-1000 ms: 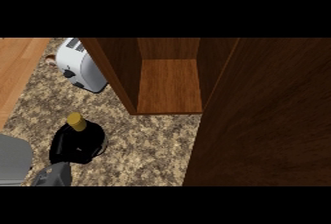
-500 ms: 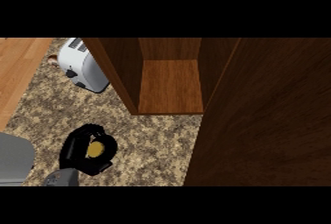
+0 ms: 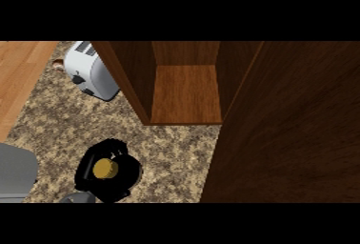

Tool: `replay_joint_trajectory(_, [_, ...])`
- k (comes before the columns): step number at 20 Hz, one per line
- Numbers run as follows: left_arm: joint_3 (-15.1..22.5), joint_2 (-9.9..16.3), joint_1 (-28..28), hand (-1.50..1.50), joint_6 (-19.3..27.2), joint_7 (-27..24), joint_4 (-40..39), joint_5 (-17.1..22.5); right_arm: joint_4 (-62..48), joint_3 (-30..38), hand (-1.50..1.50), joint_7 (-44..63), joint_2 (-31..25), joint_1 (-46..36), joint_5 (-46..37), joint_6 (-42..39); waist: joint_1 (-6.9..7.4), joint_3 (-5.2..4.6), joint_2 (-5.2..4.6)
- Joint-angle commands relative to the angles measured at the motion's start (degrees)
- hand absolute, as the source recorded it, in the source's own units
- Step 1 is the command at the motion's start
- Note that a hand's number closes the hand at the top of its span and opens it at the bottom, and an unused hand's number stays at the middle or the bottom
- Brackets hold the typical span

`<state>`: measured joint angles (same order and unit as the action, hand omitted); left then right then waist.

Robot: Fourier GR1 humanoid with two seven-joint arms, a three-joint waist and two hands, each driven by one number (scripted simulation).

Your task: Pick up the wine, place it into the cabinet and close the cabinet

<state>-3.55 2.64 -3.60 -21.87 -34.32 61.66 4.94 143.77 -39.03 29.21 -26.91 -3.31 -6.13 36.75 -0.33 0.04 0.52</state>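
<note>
- On the speckled brown granite counter (image 3: 63,128), toward the lower left of the head view, the robot's black left hand (image 3: 119,178) was curled round the dark wine bottle (image 3: 107,167) and held it.
- The bottle was seen almost straight from above, so only its round yellow cap showed plainly, ringed by the black fingers (image 3: 90,159); most of its dark body was hidden by the hand.
- The grey left forearm (image 3: 77,198) came in from the view's lower edge just beneath the hand.
- The bottle sat in front of the open dark wooden cabinet (image 3: 186,90) and to its left, apart from it and outside the compartment.
- The cabinet's bare lighter-brown wooden shelf (image 3: 186,95) showed between its side walls.
- The cabinet's large dark wooden door (image 3: 295,133) stood open and filled the right side of the view from top to bottom.
- A white toaster (image 3: 91,71) stood on the counter near the upper left, just beside the cabinet's left wall.
- A strip of light wooden surface (image 3: 21,71) ran along the far left edge.
- A grey shape (image 3: 15,174) lay at the lower left corner; what it was could not be told.
- The right hand showed nowhere.
</note>
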Motion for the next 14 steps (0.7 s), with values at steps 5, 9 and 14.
replay_joint_trajectory(5, [9.64,-2.59,2.80,1.50,6.54,8.82,11.64,3.83,12.32,-1.22,-1.50,3.15,-2.31,4.84,-4.44,0.58,-0.59,-0.07,-0.08])
replay_joint_trajectory(9, [11.03,-2.62,3.61,1.50,9.80,11.56,18.23,2.91,13.74,2.95,-1.50,3.01,-4.54,5.28,0.08,-0.70,-0.29,-0.05,-0.20])
replay_joint_trajectory(14, [16.23,-2.64,0.76,1.50,20.22,15.51,22.97,2.89,10.80,0.74,-1.50,-1.67,-4.71,8.22,-0.65,-1.10,-0.54,-0.02,-0.21])
